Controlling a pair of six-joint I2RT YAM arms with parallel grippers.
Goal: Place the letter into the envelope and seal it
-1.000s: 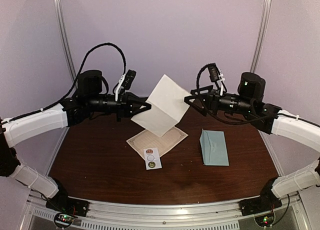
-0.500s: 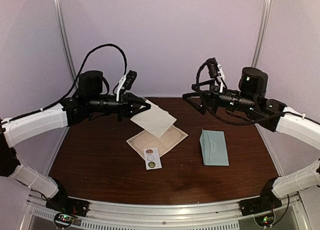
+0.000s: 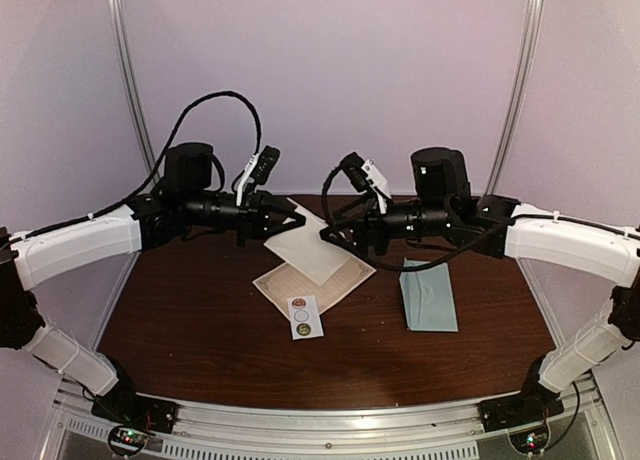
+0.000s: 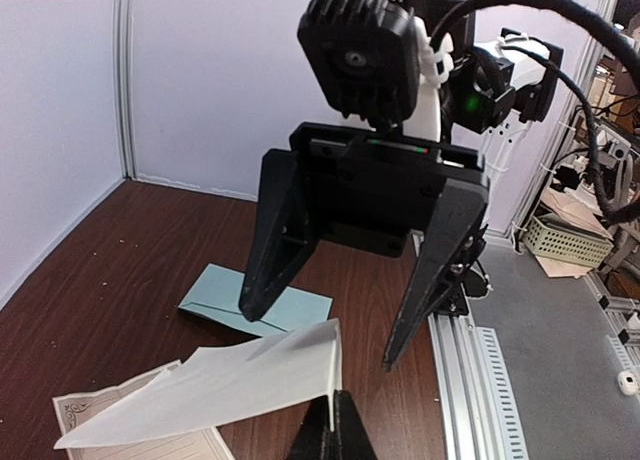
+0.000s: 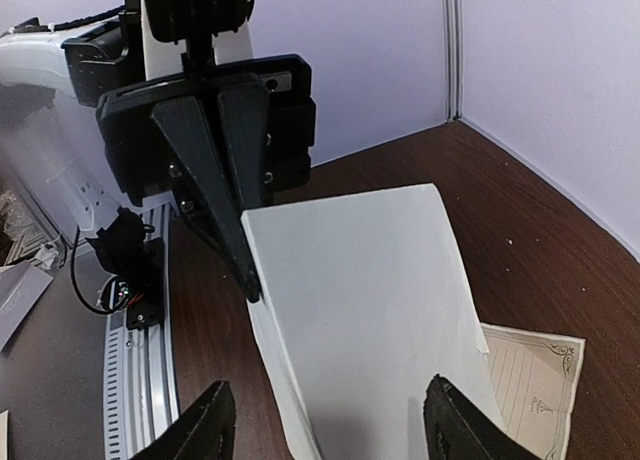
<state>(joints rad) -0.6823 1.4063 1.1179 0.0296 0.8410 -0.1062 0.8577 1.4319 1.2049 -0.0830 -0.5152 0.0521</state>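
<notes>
1. The left gripper (image 3: 292, 218) is seen clenched on a corner of the letter (image 3: 312, 248); the folded white sheet is held up off the table (image 3: 190, 320).
2. A bordered sheet (image 3: 283, 285) is laid flat beneath the letter; a sticker strip (image 3: 305, 317) is placed just in front of it.
3. The right gripper (image 3: 335, 238) is seen released, with its jaws spread at the letter's far edge; contact cannot be told.
4. The envelope (image 3: 428, 298) is laid flat on the table, right of centre and untouched.

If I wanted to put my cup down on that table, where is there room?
The table is barest left of the bordered sheet and sticker strip. The front band near the envelope is free too. The back middle is crowded: left gripper and right gripper face each other at the folded letter.
</notes>
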